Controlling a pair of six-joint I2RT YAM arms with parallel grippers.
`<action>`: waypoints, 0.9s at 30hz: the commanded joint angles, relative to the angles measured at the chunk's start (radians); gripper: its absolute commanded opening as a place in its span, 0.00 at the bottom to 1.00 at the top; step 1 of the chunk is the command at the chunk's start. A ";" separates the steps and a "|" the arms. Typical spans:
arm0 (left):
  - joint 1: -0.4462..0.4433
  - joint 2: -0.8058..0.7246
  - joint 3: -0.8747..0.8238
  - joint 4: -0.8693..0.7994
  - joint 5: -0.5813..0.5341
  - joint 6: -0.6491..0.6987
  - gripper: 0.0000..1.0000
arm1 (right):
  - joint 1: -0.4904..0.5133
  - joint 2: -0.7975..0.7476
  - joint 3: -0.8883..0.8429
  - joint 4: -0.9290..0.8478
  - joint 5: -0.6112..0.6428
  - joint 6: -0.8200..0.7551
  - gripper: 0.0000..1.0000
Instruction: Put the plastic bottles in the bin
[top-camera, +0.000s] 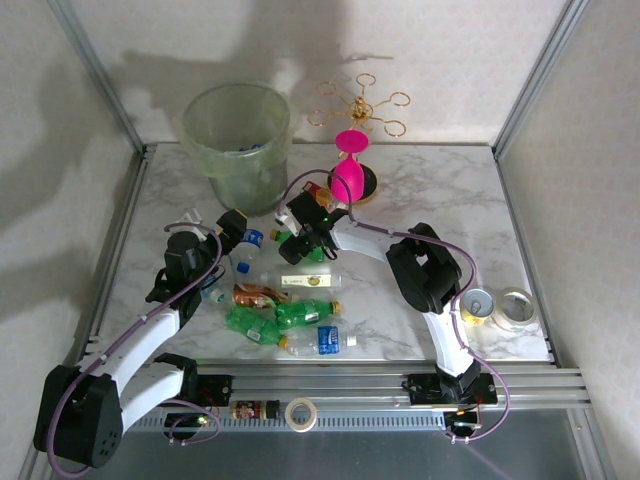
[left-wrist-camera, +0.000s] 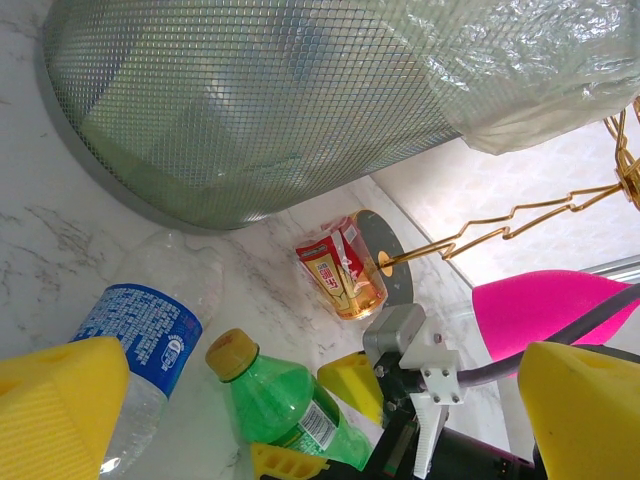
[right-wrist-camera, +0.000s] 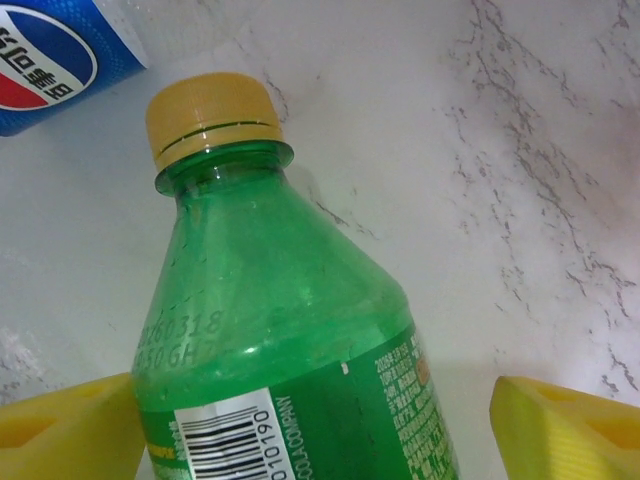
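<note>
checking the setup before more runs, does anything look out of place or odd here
Yes. A small dark bottle and a roll of tape lie on the metal rail at the near edge, off the marble table, away from the other bottles.

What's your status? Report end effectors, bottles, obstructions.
Left end effector open, empty, near bin. Right end effector open, straddling green bottle, not yet gripped. Pink object stands close beside it.
</note>
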 joint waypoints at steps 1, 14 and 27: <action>-0.003 -0.011 0.021 0.002 0.015 -0.010 1.00 | -0.011 0.032 0.009 0.002 0.009 -0.027 0.88; -0.017 0.011 0.025 0.037 0.044 -0.034 1.00 | -0.016 -0.012 -0.007 0.084 0.019 -0.087 0.57; -0.185 -0.035 -0.011 0.166 -0.011 -0.118 1.00 | -0.017 -0.318 -0.250 0.362 -0.043 -0.030 0.50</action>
